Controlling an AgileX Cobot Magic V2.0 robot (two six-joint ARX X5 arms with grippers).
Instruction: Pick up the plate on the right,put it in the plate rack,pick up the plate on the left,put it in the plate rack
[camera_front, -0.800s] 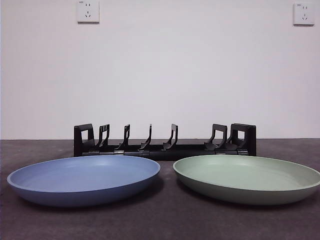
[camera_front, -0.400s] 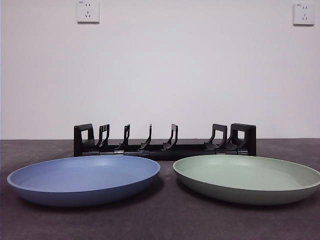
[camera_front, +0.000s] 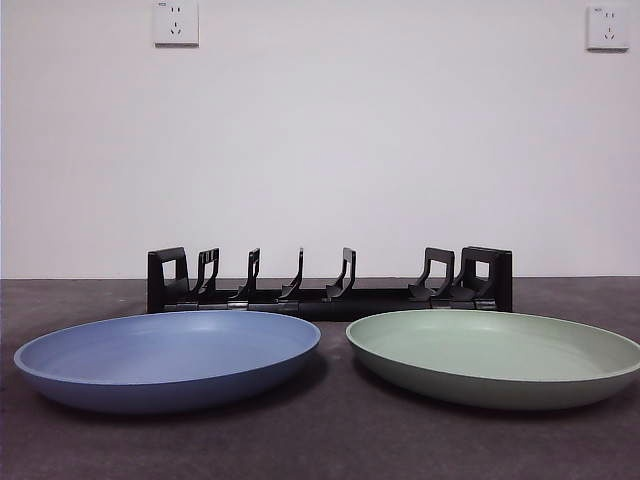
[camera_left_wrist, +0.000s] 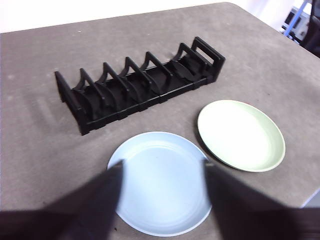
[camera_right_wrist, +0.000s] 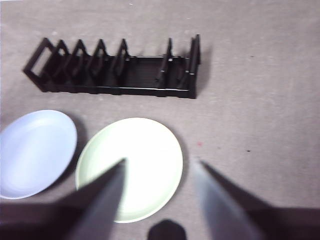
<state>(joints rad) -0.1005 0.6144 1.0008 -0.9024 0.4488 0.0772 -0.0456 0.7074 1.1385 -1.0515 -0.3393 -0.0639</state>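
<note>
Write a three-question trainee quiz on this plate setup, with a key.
1. True or false: the plate rack already holds a plate.
2. Which plate lies below the right end effector in the right wrist view: A) the blue plate, B) the green plate, C) neither?
3. Fill in: the left end effector hovers over the ____ plate.

Key:
1. False; every slot is empty and both plates lie flat on the table.
2. B.
3. Blue.
</note>
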